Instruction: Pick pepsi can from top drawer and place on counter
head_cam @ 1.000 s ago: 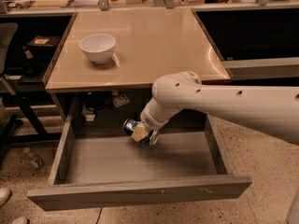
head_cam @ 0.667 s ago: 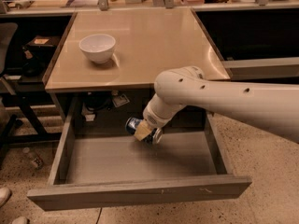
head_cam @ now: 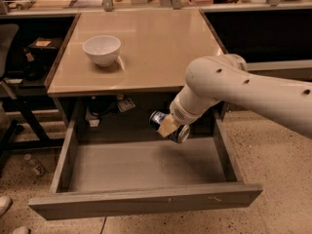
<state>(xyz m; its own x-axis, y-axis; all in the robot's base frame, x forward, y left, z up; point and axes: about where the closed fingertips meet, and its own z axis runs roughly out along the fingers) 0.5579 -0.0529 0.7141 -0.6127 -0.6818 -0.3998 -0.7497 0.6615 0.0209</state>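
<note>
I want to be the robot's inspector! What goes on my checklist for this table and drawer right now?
Surface: counter, beige and glossy, holds one bowl.
Job's things: pepsi can lies sideways in the gripper, held above the floor of the open top drawer.
Clutter: white bowl, upright on the counter's left side.
Grippers: gripper shut on the can, just below the counter's front edge.
Cables: cords under the counter, behind the drawer.
Surroundings: speckled floor around the drawer.

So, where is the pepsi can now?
The pepsi can is just right of centre in the camera view, gripped by the tool above the top drawer, below the counter edge.
</note>
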